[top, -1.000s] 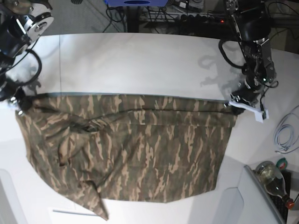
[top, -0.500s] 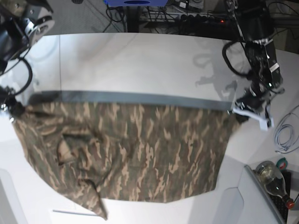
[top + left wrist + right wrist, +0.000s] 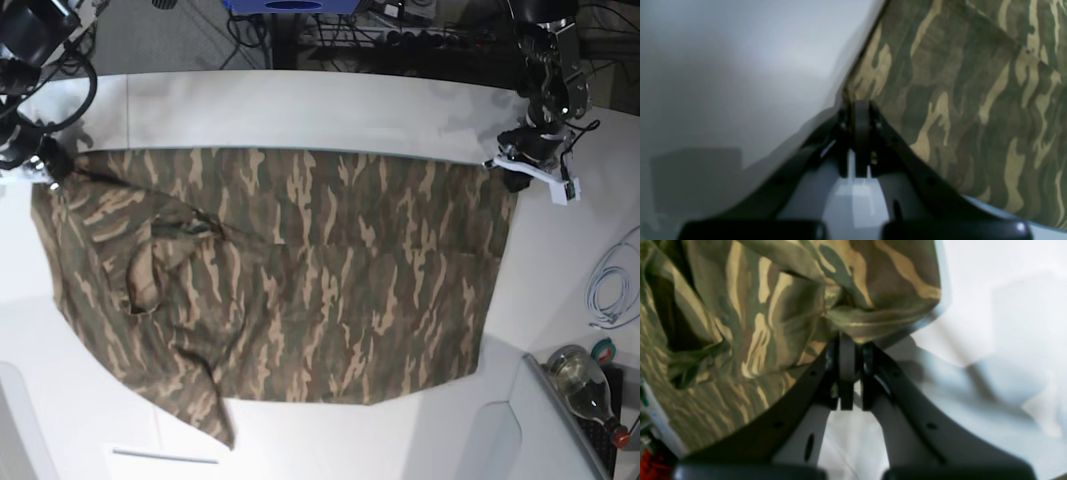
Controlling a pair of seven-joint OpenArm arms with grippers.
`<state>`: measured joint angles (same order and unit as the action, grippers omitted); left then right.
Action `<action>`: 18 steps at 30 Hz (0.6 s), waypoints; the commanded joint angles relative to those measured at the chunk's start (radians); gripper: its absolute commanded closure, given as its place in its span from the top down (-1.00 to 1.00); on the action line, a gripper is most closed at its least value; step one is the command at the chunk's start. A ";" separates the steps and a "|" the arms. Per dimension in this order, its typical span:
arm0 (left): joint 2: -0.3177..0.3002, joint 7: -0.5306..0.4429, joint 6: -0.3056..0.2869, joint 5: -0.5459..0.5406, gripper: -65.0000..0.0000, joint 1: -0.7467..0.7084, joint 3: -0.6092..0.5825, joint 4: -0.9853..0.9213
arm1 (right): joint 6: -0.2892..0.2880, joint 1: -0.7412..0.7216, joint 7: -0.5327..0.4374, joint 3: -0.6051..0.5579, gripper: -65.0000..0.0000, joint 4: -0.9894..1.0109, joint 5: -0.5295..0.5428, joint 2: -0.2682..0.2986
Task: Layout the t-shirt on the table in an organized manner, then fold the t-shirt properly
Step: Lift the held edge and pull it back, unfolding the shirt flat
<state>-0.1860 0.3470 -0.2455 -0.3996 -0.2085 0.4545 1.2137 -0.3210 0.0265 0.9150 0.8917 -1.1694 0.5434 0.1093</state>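
Grippers are each pinching one far corner of the t-shirt (image 3: pixel 290 280). The left gripper (image 3: pixel 858 110) is squeezing tight on the cloth at the far right corner, and its two fingers are pressing together with only a thin bit of shirt between them. The right gripper (image 3: pixel 848 340) is doing the same at the far left corner, where the cloth is bunching up into a lumpy fold around the tips.

Holding the two corners far apart is pulling the far edge of the shirt into a straight line. That is probably why both arms are staying out wide: a tight edge makes the rest of the cloth lie flat.

Moving out from the grippers, the shirt is spreading across the middle of the table (image 3: pixel 300 110). The right part is lying smooth. The left part is looking messy, with a tan loop (image 3: pixel 140 275) that may be the collar and a sleeve flap (image 3: pixel 200 410) poking toward the near edge.

Off to the right, past the shirt, a white cable (image 3: pixel 612 290) and a bottle (image 3: pixel 590 385) are sitting well clear of the cloth.

My guess is that the laying-out part is almost done, and the folding is not started yet. The bunched left side is likely needing some smoothing first.
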 commanded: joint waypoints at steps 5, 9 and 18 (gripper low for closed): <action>-0.016 -0.026 0.004 -0.005 -1.00 -0.079 0.008 0.085 | -0.045 0.095 -0.017 0.005 -1.00 -0.108 0.013 -0.004; -0.014 -0.026 0.004 -0.005 -1.00 -0.122 0.008 0.093 | -0.046 0.163 -0.018 0.004 -1.00 -0.174 0.013 -0.033; 0.001 -0.027 0.002 -0.005 -1.00 -0.162 0.089 0.093 | -0.048 0.212 -0.018 0.002 -1.00 -0.225 0.013 -0.050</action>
<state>-0.1722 0.3454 -0.2611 -0.4072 -0.3687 0.5358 1.2919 -0.3611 0.2344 0.9249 0.8871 -1.3788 0.5510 0.0395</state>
